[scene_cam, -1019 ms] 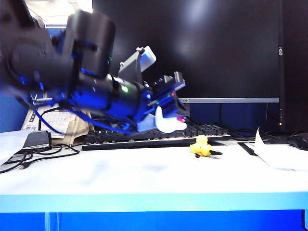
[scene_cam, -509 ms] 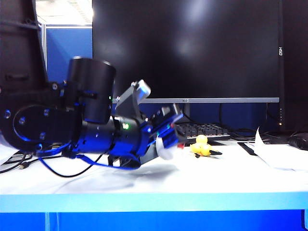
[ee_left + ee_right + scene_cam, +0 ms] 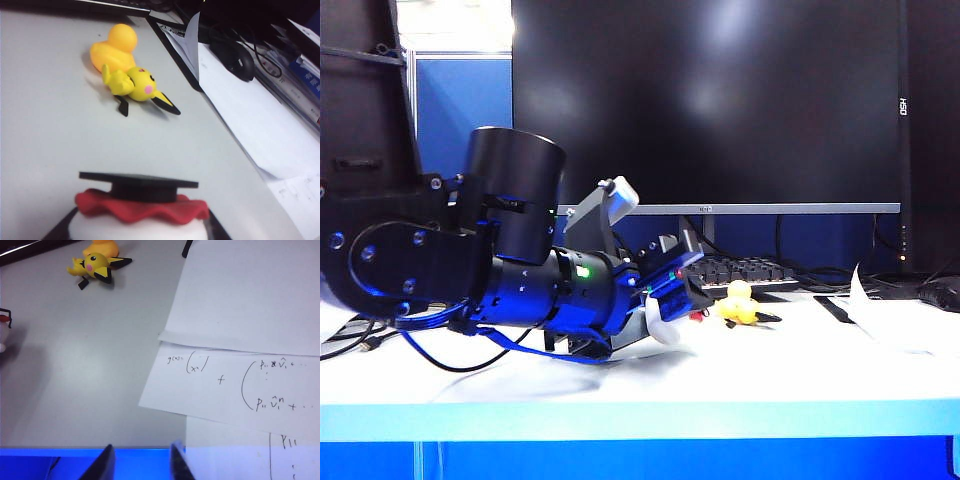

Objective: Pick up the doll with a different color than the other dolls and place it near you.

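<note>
White round plush doll with a black cap [image 3: 140, 220] is being gripped by the left pincer [image 3: 665, 318] low over the white desk [image 3: 740, 365], near two yellow dolls [image 3: 127, 70]; the right pincer [image 3: 141, 462] is being kept slightly parted, empty

Yellow dolls [image 3: 97, 261] on table [image 3: 75, 365] w/ handwritten papers [image 3: 240, 385] beside.

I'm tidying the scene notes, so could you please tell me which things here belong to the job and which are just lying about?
Job:
- white doll, held in left claw, low over the table
- yellow dolls
- right claw, idle at the table's near edge

Lying about:
- keyboard
- papers
- monitor
</note>
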You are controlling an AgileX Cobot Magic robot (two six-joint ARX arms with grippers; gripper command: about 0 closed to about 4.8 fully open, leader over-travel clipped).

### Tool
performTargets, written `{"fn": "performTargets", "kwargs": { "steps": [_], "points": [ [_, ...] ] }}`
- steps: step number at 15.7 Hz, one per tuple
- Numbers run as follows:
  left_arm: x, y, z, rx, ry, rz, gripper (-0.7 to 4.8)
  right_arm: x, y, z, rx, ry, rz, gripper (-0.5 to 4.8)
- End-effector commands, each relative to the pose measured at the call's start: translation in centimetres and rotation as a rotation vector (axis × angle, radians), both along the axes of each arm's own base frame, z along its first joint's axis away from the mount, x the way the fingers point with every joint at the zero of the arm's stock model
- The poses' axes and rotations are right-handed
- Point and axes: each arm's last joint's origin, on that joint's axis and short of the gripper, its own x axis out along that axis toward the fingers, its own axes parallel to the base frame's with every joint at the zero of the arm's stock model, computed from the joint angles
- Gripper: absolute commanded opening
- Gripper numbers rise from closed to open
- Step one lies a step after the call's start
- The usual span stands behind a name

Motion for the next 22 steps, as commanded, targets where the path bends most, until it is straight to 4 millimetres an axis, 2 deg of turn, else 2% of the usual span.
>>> {"fn": "performTargets", "kwargs": {
  "steps": [1,2,3,4,5,6,7,10,14,15,17,18,19,20,21,22],
  "points": [
    [-0.1,0.0,-0.6,0.021,0.098,-0.013,-0.05,0.0,0.0,0.1,0.008,-0.014,-0.001,1.44],
    [-0.1,0.0,-0.6,0.013,0.106,-0.026,-0.04,0.0,0.0,0.1,0.009,-0.014,-0.001,1.44],
    [-0.2,-0.1,-0.6,0.014,0.103,-0.037,0.19,0.0,0.0,0.1,0.008,-0.014,-0.001,1.44],
    [-0.2,-0.1,-0.6,0.009,0.105,-0.057,1.08,0.0,0.0,0.1,0.009,-0.014,-0.001,1.44],
    [-0.1,-0.2,-0.5,0.002,0.117,-0.064,3.16,0.0,0.0,0.1,0.008,-0.014,-0.001,1.44],
    [-0.1,-0.2,-0.5,-0.017,0.137,-0.058,4.24,0.0,0.0,0.1,0.008,-0.014,-0.001,1.44],
    [-0.1,-0.2,-0.5,-0.028,0.153,-0.054,4.53,0.0,0.0,0.1,0.008,-0.014,-0.001,1.44],
    [-0.2,-0.3,-0.2,-0.053,0.163,-0.073,4.67,0.0,0.0,0.1,0.009,-0.014,-0.001,1.44],
    [-0.2,-0.3,3.7,-0.089,0.057,-0.104,4.67,0.0,0.0,0.1,0.008,-0.014,-0.001,1.44],
    [-0.4,-0.1,5.8,-0.073,-0.005,-0.113,4.67,0.0,0.0,0.1,0.008,-0.014,-0.001,1.44],
    [-0.9,0.4,8.6,-0.052,-0.064,-0.121,4.4,0.0,0.0,0.1,0.008,-0.014,-0.001,1.44],
    [-1.5,1.0,11.3,-0.027,-0.13,-0.125,3.52,0.0,0.0,0.1,0.008,-0.014,-0.001,1.44],
    [-2.1,1.6,13.2,0.002,-0.19,-0.131,2.01,0.0,0.0,0.1,0.008,-0.014,-0.001,1.44],
    [-2.9,3.3,16.1,0.032,-0.243,-0.106,0.0,0.0,0.0,0.1,0.009,-0.014,-0.001,1.44],
    [-3.3,4.5,17.4,0.043,-0.233,-0.068,-0.06,0.0,0.0,0.1,0.008,-0.014,-0.001,1.44],
    [-3.9,6.7,19.0,0.077,-0.201,-0.01,-0.06,0.0,0.0,0.1,0.009,-0.014,-0.001,1.44]
  ]
}}
